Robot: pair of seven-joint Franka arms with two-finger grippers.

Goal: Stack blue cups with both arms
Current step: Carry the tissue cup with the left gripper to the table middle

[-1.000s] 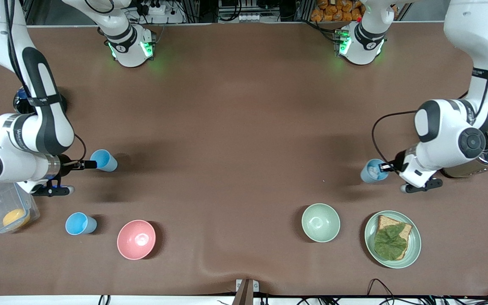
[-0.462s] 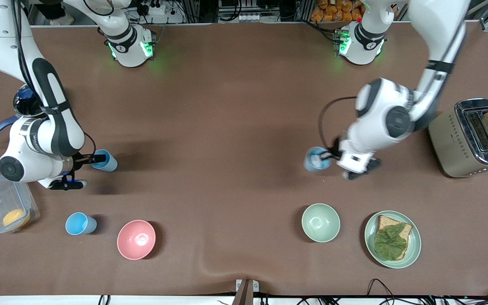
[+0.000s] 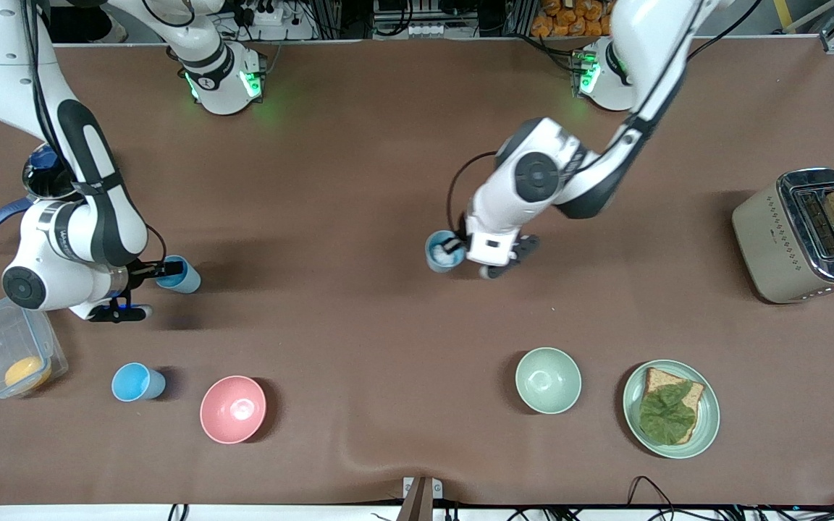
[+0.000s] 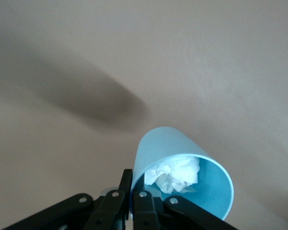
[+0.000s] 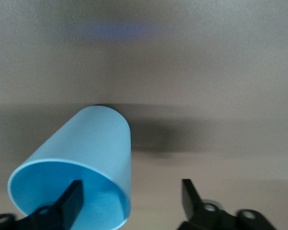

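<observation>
**Front view.** The left gripper (image 3: 459, 250), on the arm whose base stands at 1 o'clock, carries the blue cup with paper (image 3: 443, 252) over the table's centre. The right gripper (image 3: 165, 270) is at 9 o'clock, set against the rim of the standing blue cup (image 3: 179, 276). A third blue cup (image 3: 137, 382) stands untouched at about 8 o'clock, nearer the camera, beside the pink bowl (image 3: 233, 409).

**Left wrist view.** The left gripper (image 4: 132, 192) is pinched tight on the rim of the blue cup with paper (image 4: 182, 177). The cup is tilted, and a crumpled white wad (image 4: 175, 172) lies inside it.

**Right wrist view.** The right gripper (image 5: 129, 189) is spread wide. One finger (image 5: 69, 201) reaches into the mouth of the standing blue cup (image 5: 86, 153); the other stands well clear outside. The cup's wall lies between them, not yet clamped.

**Step in hand.** One cup appears to be in transit and the other at the point of grasp. The next move calls for the right gripper's fingers to close on the wall. Then the two cups must be lined up mouth to base. The wad may block nesting if its cup has to take the other one in.
</observation>
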